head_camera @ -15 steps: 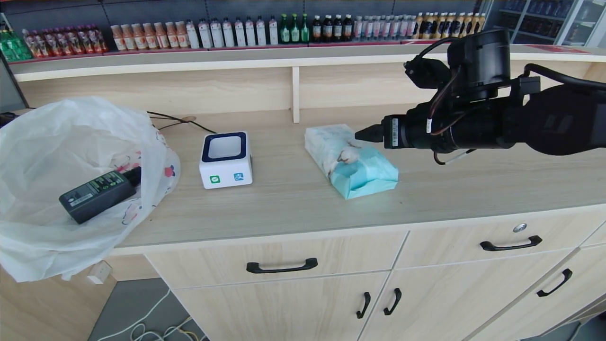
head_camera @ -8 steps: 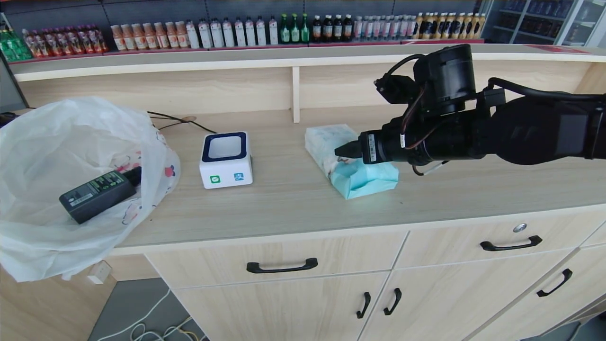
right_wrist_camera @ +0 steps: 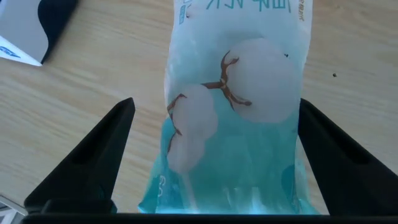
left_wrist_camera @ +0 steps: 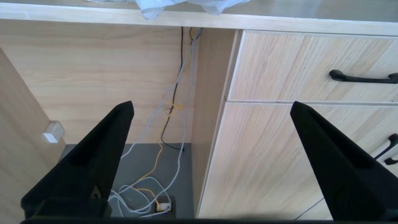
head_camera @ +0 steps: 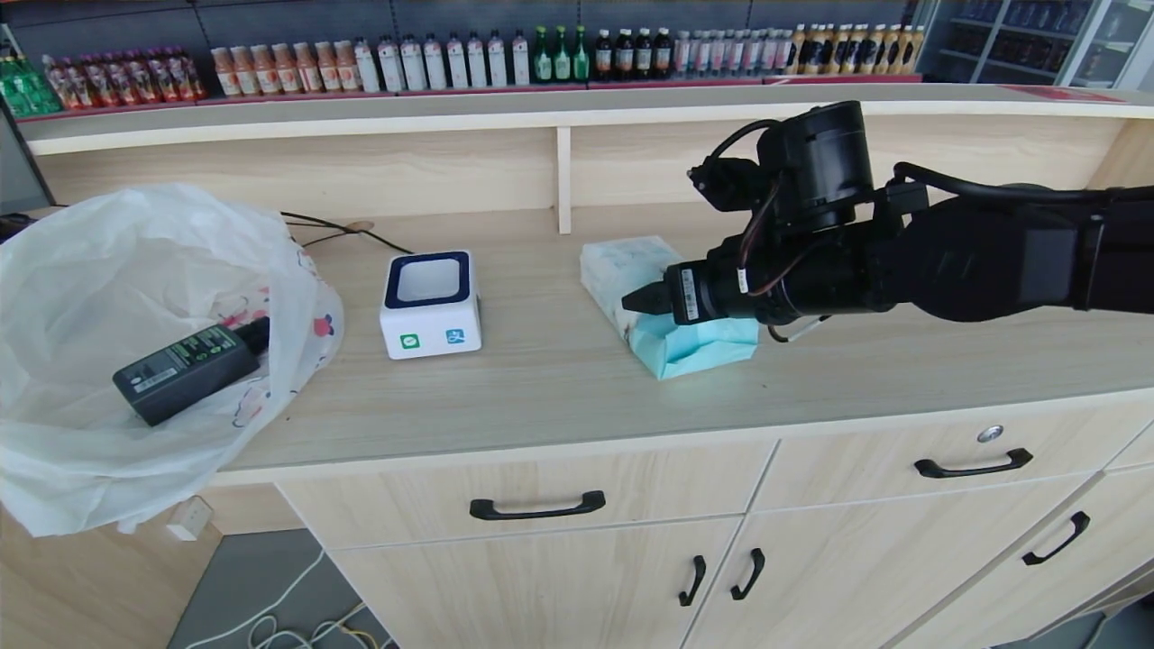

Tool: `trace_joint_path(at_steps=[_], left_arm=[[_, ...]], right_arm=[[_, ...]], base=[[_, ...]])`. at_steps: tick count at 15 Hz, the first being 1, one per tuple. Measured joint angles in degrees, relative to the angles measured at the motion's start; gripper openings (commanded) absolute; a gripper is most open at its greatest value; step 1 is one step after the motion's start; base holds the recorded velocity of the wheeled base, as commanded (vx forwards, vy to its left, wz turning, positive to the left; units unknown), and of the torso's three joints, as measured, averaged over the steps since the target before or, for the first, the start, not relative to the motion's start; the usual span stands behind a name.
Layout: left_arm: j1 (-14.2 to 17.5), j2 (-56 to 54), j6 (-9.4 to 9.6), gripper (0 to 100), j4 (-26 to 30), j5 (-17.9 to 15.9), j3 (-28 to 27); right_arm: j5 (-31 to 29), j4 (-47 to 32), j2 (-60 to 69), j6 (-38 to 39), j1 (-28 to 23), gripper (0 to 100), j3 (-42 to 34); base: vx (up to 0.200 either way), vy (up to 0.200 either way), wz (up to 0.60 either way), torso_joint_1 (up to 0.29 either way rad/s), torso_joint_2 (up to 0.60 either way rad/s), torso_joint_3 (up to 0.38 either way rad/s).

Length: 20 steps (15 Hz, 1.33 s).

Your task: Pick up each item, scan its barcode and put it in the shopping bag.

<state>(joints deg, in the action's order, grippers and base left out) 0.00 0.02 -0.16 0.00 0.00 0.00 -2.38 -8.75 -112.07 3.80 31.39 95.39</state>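
While right fingers (right_wrist_camera: 87, 168), spread, straddle the tissue pack (right_wrist_camera: 236, 112) (apparently untouched), left fingers (left_wrist_camera: 87, 162) splayed before drawers (left_wrist_camera: 292, 65).

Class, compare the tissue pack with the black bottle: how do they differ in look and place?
The tissue pack is pale teal and soft-wrapped; the black bottle is dark and rigid. The tissue pack lies on the counter under the open right gripper; the black bottle lies in the shopping bag. Both lie flat.
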Motion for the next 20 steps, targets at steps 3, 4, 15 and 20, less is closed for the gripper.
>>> trace_joint_path(at_steps=[3,4,15,20], left_arm=[[0.0,0.0,0.00,100,0.0,0.0,0.0],[0.0,0.0,0.00,100,0.0,0.0,0.0],[0.0,0.0,0.00,100,0.0,0.0,0.0],[0.0,0.0,0.00,100,0.0,0.0,0.0]], right_arm=[[-0.1,0.0,-1.1,0.0,0.2,100,0.2],[-0.4,0.0,-1.4,0.2,0.5,100,0.3],[-4.9,0.9,-5.9,2.9,2.4,100,3.9],[-5.3,1.1,-7.3,2.9,2.5,100,4.3]], base=[[0.000,0.000,0.00,0.000,0.00,0.000],[0.000,0.000,0.00,0.000,0.00,0.000],[0.000,0.000,0.00,0.000,0.00,0.000],[0.000,0.000,0.00,0.000,0.00,0.000]])
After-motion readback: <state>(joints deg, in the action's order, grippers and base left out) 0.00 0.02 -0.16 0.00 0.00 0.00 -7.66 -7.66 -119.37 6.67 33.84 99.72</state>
